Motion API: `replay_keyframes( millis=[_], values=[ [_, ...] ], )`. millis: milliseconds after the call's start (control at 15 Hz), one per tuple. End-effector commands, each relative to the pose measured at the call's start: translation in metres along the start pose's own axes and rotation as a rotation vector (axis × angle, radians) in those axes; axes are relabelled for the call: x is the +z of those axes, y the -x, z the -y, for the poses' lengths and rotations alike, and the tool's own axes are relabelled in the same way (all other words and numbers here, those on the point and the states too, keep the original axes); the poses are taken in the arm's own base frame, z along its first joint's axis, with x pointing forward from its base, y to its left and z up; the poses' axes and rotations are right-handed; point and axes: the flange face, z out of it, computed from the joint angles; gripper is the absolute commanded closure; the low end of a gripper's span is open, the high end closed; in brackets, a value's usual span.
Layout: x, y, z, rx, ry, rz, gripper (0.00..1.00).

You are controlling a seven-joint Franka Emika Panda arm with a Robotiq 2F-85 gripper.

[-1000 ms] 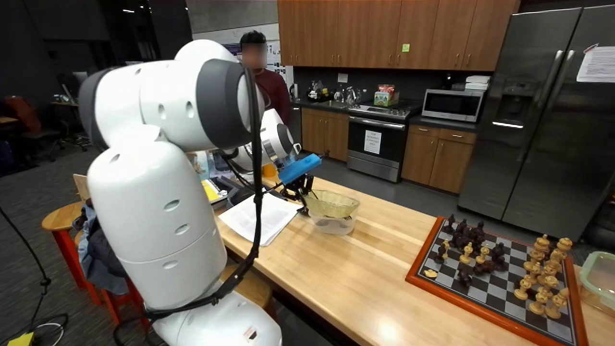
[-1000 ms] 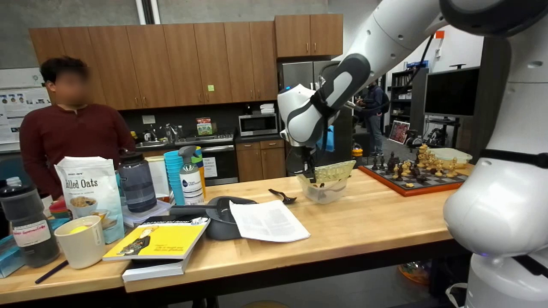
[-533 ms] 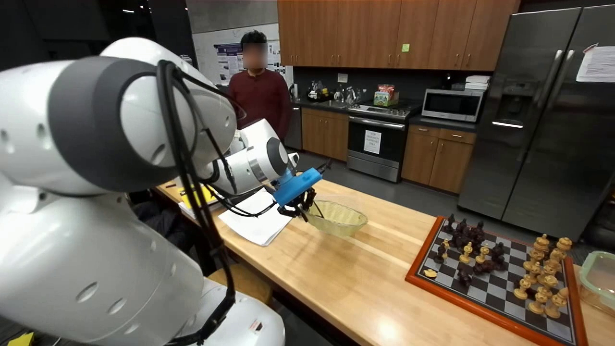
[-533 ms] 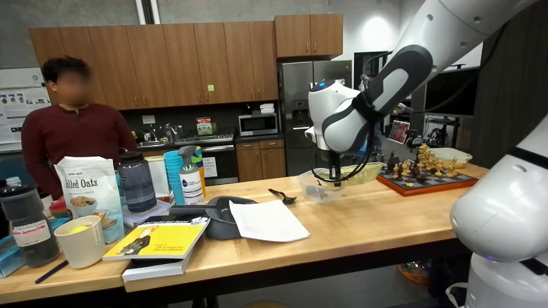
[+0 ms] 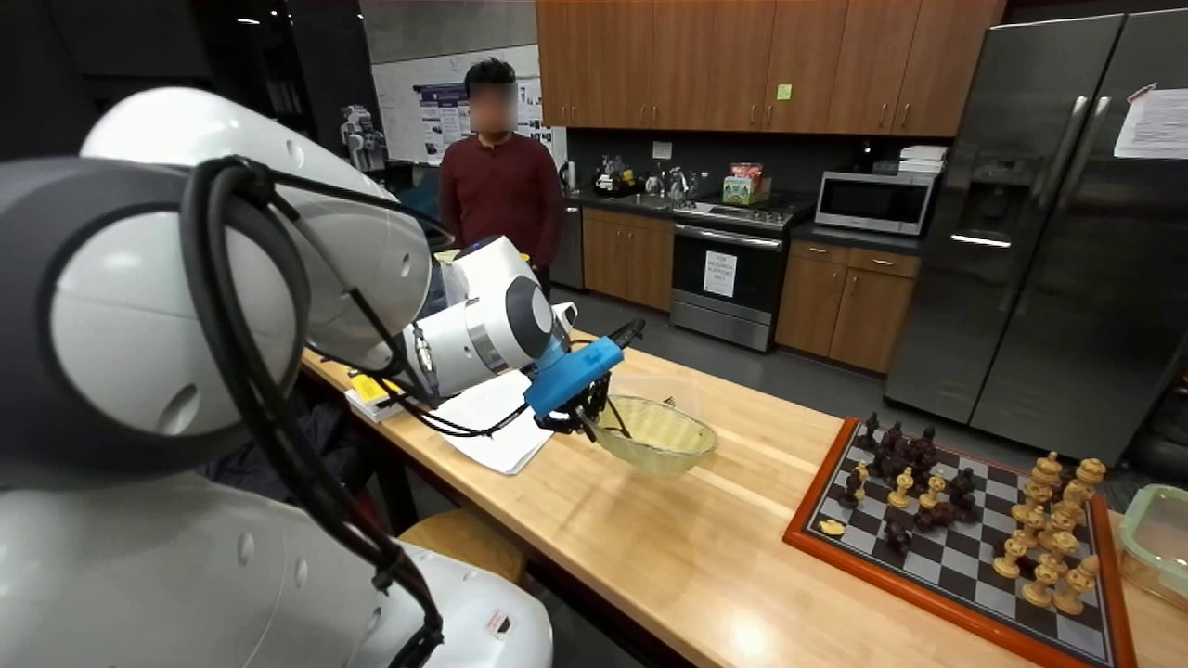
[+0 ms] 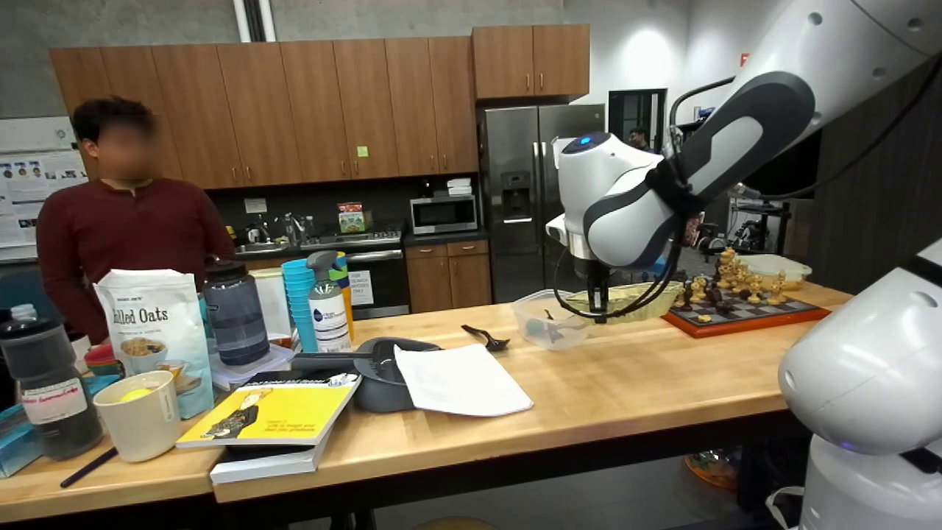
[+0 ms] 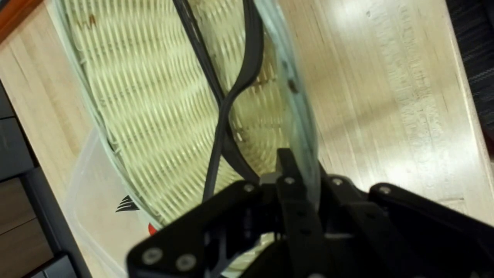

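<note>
Yellow basket has left the tub, seemingly airborne.

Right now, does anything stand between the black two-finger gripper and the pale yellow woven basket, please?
Nothing visible does: the black two-finger gripper is closed on the rim of the pale yellow woven basket. Two black, slender utensils cross inside the basket, beside the grip, not between gripper and rim.

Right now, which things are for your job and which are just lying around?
Probably for the job:
woven basket, its rim gripped by the fingers
black utensils inside it

Probably just lying about:
chessboard
white papers
yellow book
oats bag
spray bottle
</note>
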Motion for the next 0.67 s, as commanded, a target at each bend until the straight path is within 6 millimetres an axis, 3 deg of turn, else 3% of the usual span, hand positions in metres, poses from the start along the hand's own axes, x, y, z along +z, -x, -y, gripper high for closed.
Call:
replay_keyframes(
  millis=[0,600],
  values=[
    [0.014,0.003,-0.008,-0.02,-0.031,-0.025,0.98],
    [0.084,0.012,-0.018,0.018,-0.158,-0.049,0.98]
  ],
)
